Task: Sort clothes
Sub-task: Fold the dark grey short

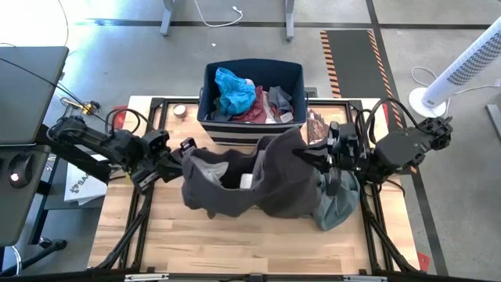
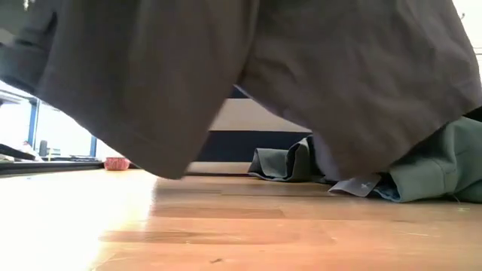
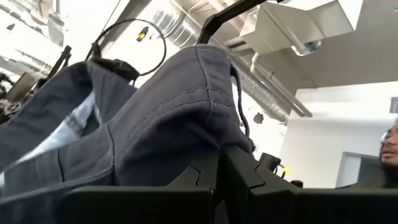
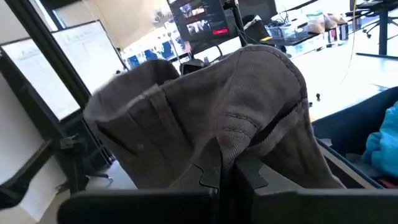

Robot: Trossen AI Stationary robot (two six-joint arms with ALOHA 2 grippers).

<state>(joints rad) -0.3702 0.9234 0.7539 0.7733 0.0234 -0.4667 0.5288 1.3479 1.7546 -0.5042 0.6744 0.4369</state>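
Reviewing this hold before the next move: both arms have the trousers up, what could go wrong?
1. The dark grey-brown trousers hang between the left gripper and right gripper, each shut on a small fold of fabric; pulling apart could slip one.
2. The sagging trousers overlap the grey-green shirt and may drag it.
3. The navy bin sits close behind; the hanging cloth could snag its rim.

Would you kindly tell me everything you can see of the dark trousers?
The trousers are dark grey-brown, of soft woven cloth with stitched seams, a waistband and a pale inner lining. They hang spread between the two arms above the table, in front of the bin. The left gripper and the right gripper are each shut on an edge. Their low folds drape by the grey-green shirt.
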